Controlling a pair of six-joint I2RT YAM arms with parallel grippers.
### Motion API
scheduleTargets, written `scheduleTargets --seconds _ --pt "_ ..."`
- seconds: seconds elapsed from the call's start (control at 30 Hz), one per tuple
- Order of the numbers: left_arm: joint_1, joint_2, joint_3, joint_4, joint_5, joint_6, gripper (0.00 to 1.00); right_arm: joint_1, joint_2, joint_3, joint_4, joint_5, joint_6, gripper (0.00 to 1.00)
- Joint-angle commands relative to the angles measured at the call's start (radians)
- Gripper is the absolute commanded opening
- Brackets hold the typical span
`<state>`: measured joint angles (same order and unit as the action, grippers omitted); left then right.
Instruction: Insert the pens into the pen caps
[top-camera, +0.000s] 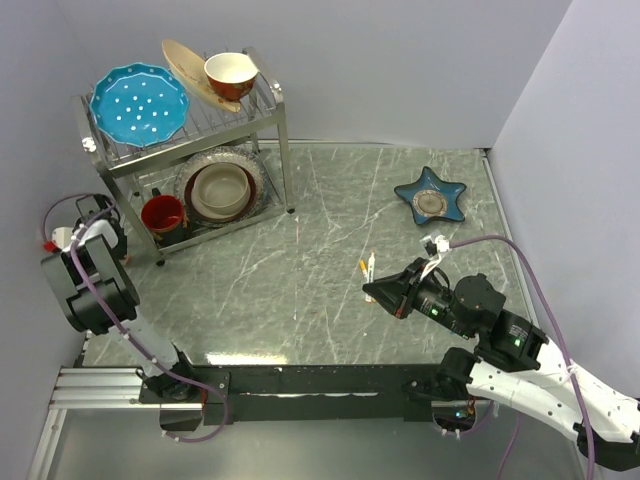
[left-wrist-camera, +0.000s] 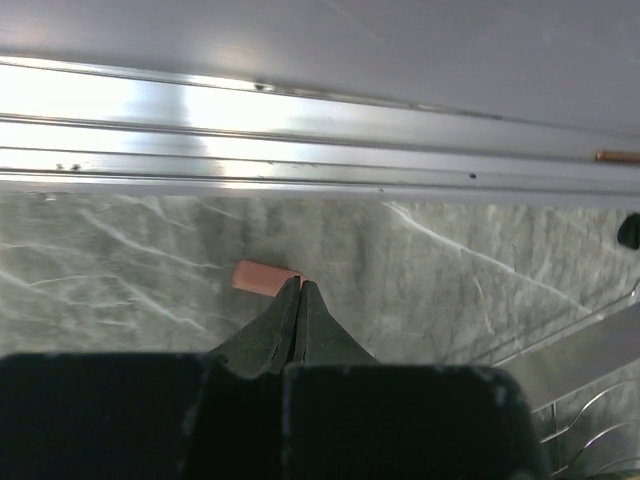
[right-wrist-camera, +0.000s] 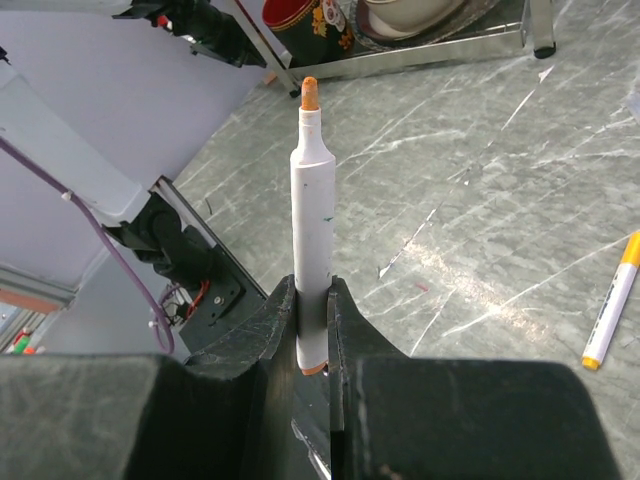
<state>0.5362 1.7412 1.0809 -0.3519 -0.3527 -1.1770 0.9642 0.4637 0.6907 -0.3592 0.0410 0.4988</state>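
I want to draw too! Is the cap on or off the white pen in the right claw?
Off. The white pen held in the right claw shows its bare orange tip.

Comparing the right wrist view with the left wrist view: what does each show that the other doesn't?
Only the right wrist: the right tool shut on a white pen with an orange tip, plus a second pen lying loose at the right edge. Only the left wrist: an aluminium rail beyond the left tool. Both: the left tool, a pink cap just at its tips, and the grey marbled table.
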Motion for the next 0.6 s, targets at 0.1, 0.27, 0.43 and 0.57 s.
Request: scheduleTargets --seconds 0.1,0.27,0.43,0.57 --pt "-0.012 0.046 0.019 0.070 -0.015 0.033 0.01 0.005 -0.025 0.033 0.025 0.019 -0.022 0.00" --pt "-0.012 0.070 0.024 0.065 -0.022 0.027 0.01 0.005 -0.027 0.032 0.025 0.019 -0.026 0.00" --pt "-0.028 0.084 0.033 0.041 -0.046 0.019 0.01 0.005 -0.030 0.035 0.023 0.019 -0.028 0.00" --pt "-0.045 0.083 0.022 0.014 -0.052 0.002 0.01 0.004 -0.033 0.036 0.025 0.017 -0.026 0.00"
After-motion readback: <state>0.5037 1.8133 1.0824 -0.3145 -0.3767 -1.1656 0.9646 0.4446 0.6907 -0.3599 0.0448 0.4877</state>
